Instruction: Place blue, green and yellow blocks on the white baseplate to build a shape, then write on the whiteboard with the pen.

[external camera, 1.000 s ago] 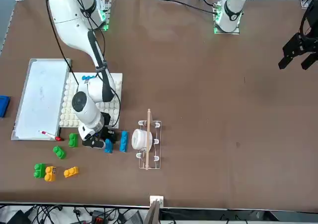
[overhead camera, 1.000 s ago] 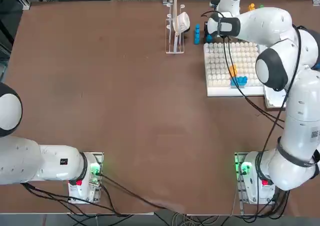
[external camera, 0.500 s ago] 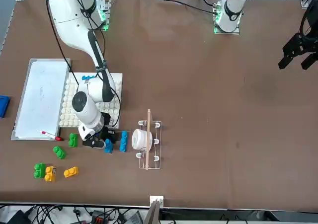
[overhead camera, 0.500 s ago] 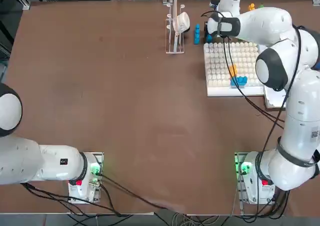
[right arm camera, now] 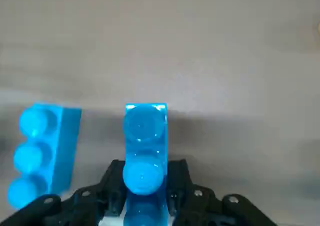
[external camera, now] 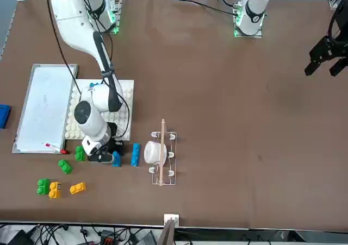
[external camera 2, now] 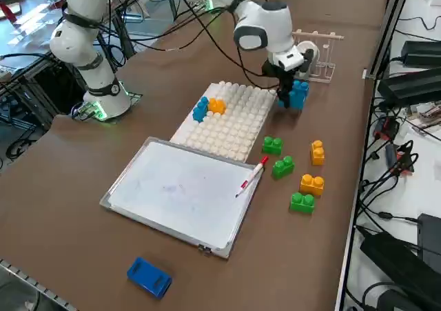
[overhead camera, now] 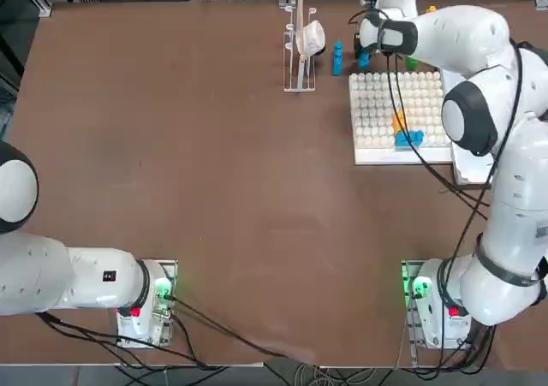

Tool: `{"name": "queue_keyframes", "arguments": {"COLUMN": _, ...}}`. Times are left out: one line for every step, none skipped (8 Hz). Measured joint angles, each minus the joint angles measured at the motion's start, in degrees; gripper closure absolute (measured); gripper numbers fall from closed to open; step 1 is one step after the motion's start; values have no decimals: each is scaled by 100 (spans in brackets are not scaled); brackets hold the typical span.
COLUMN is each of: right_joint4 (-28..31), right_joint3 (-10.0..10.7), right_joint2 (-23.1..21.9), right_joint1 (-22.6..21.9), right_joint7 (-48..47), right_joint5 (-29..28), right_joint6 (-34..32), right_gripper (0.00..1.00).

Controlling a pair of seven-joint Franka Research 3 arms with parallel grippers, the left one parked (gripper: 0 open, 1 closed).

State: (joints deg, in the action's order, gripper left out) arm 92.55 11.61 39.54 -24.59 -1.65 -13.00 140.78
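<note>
My right gripper (right arm camera: 145,188) is shut on a blue block (right arm camera: 145,136), low over the table just past the far edge of the white baseplate (overhead camera: 377,103). The same gripper (external camera: 110,157) shows in the front view with its block (external camera: 116,158). A second blue block (external camera: 135,154) lies beside it on the table. One blue brick (overhead camera: 409,136) and one orange-yellow brick (overhead camera: 399,121) sit on the baseplate. Loose green blocks (external camera 2: 272,145) and yellow blocks (external camera 2: 311,183) lie near the whiteboard (external camera 2: 179,190). The pen (external camera 2: 249,178) rests on the board's edge.
A wire rack holding a white roll (external camera: 157,152) stands close to the loose blue block. A chunky blue oblong object (external camera 2: 149,277) lies beyond the whiteboard's far end. Cables from the arm hang over the baseplate (external camera: 128,87).
My right gripper has shifted a little toward the robot's right and the table's far edge, taking the blue block with it. The second blue block has stayed put.
</note>
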Motion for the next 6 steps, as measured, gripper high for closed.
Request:
{"name": "queue_keyframes", "arguments": {"right_joint4": 34, "right_joint3": 60, "right_joint2": -282, "right_joint1": 81, "right_joint7": 766, "right_joint5": 3, "right_joint6": -413, "right_gripper": 58}}
{"name": "queue_keyframes", "arguments": {"right_joint4": 197, "right_joint3": 76, "right_joint2": -613, "right_joint1": 206, "right_joint7": 1606, "right_joint5": 2, "right_joint6": -664, "right_gripper": 58}}
{"name": "queue_keyframes", "arguments": {"right_joint4": 501, "right_joint3": 83, "right_joint2": -943, "right_joint1": 326, "right_joint7": 2456, "right_joint5": 4, "right_joint6": -746, "right_gripper": 58}}
{"name": "queue_keyframes", "arguments": {"right_joint4": 872, "right_joint3": 85, "right_joint2": -1256, "right_joint1": 426, "right_joint7": 3350, "right_joint5": 5, "right_joint6": -755, "right_gripper": 58}}
{"name": "queue_keyframes", "arguments": {"right_joint4": 1238, "right_joint3": 87, "right_joint2": -1532, "right_joint1": 509, "right_joint7": 4208, "right_joint5": 4, "right_joint6": -757, "right_gripper": 58}}
{"name": "queue_keyframes", "arguments": {"right_joint4": 1594, "right_joint3": 88, "right_joint2": -1783, "right_joint1": 571, "right_joint7": 5014, "right_joint5": 4, "right_joint6": -756, "right_gripper": 58}}
